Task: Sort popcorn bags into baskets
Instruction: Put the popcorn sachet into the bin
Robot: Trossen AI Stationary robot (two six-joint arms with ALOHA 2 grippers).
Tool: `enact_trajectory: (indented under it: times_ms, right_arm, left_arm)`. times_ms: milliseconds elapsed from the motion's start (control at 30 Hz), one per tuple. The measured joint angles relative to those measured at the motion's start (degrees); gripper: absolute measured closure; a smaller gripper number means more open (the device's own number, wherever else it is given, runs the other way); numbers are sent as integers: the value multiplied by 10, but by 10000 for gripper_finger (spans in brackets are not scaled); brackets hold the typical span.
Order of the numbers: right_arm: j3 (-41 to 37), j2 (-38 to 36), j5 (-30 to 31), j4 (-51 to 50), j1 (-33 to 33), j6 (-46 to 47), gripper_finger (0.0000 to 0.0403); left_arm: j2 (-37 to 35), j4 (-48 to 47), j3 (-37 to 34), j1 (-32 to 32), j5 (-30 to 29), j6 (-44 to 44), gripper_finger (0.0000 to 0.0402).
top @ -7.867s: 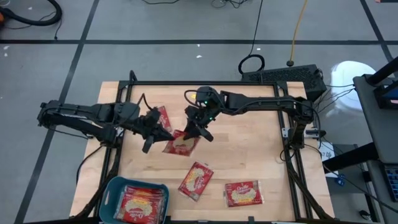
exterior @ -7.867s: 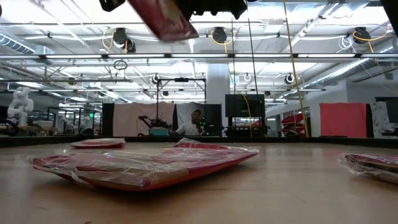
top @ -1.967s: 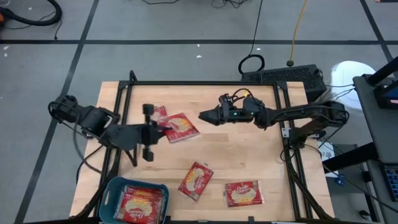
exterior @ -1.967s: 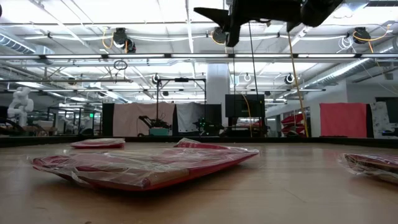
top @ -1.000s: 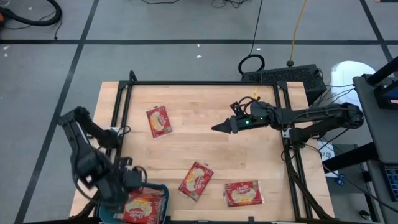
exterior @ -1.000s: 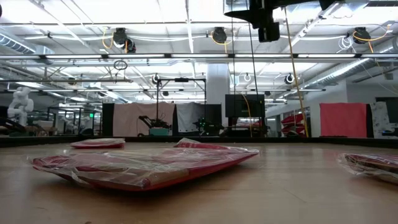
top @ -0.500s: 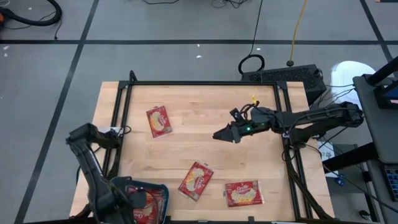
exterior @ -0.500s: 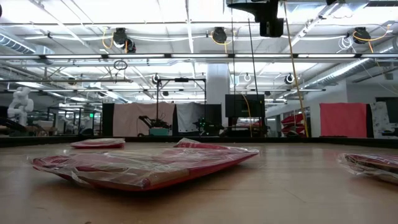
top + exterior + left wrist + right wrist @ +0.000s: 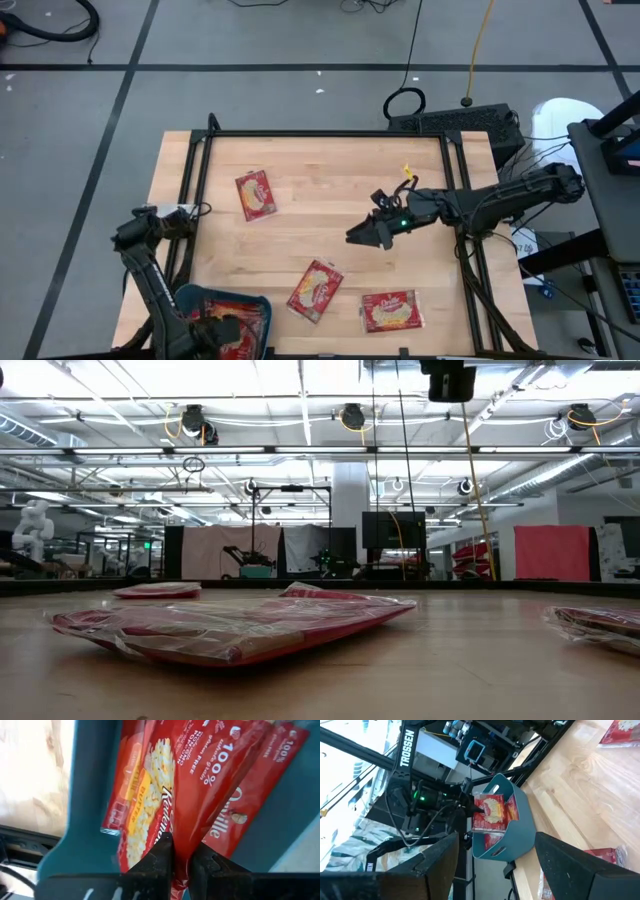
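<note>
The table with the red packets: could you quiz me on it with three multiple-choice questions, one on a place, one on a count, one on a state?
1. Where is the left gripper?
A. Over the teal basket
B. At the table's centre
C. Beside the keyboard

2. How many popcorn bags lie loose on the wooden tabletop?
A. One
B. Three
C. Six

3. What are the left gripper's fingers doing?
A. Spread wide and empty
B. Pinching a popcorn bag
C. Gripping the basket's rim

Answers:
1. A: the high view shows the left gripper at the teal basket, near the table's front left corner.
2. B: one bag lies towards the back, one near the front and one to its right.
3. B: in the left wrist view the dark fingers close on the held bag above the basket.
</note>
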Motion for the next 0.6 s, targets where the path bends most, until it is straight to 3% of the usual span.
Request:
enact_trajectory:
  times_ms: [200,400,600]
  right_arm:
    - [0,0,6,-1,13,-4,148]
    - [0,0,7,-1,13,-7,148]
    - [0,0,11,-1,13,-12,148]
  left_arm:
    - [0,48,0,-8,2,-23,353]
    - [0,87,0,-8,28,-44,291]
    - [-1,127,0,-7,92,-32,243]
